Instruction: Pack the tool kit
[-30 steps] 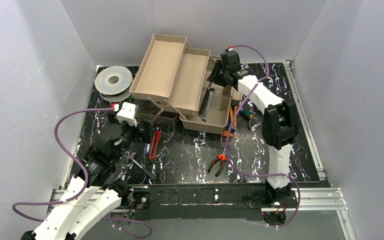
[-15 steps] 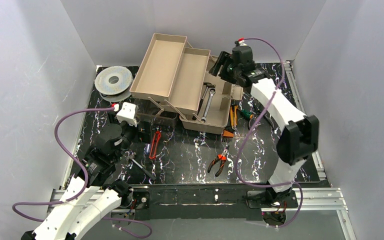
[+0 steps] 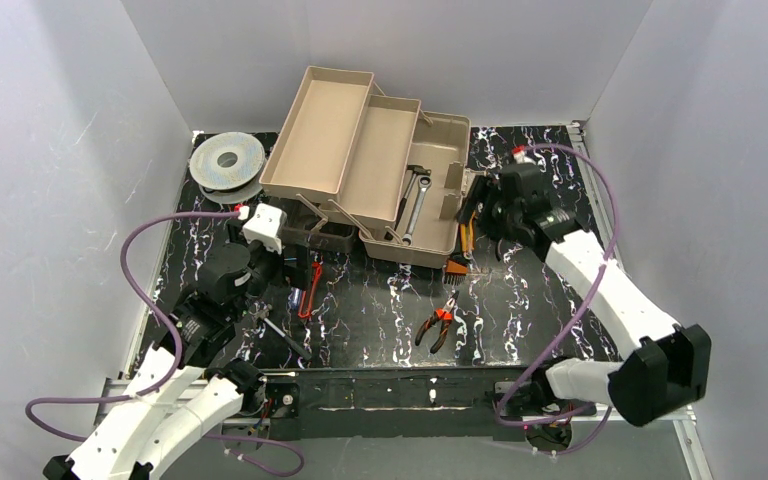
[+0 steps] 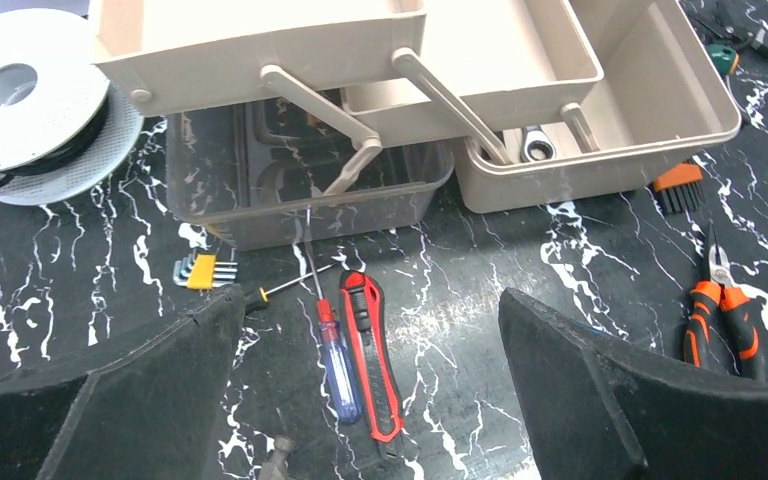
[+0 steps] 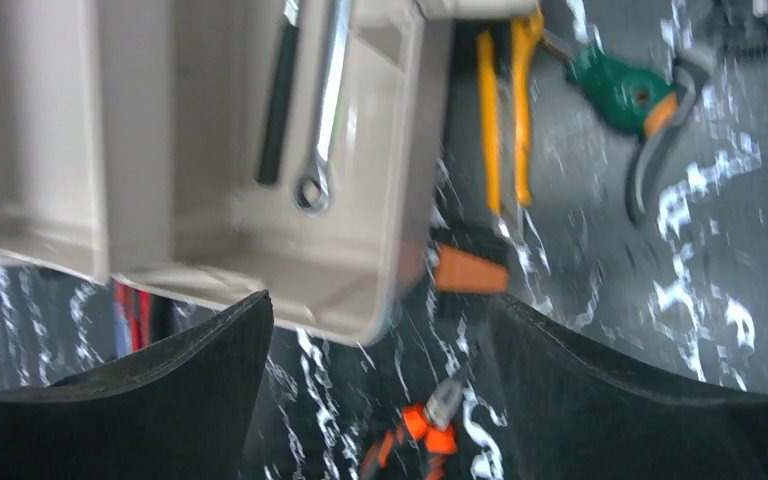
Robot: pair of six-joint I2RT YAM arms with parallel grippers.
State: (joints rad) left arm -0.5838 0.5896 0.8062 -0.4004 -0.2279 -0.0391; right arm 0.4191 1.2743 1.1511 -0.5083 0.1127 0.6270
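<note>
Grey spool (image 3: 226, 160) on black marbled tabletop (image 3: 370, 310)

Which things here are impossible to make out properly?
Right wrist view: motion blur smears everything; the orange block beside the toolbox is unidentifiable there.
Left wrist view: the translucent dark bin dims what lies in it.
Left wrist view: a grey object is cut off by the bottom edge.
Top view: the cantilever trays hide much of the toolbox floor.
</note>
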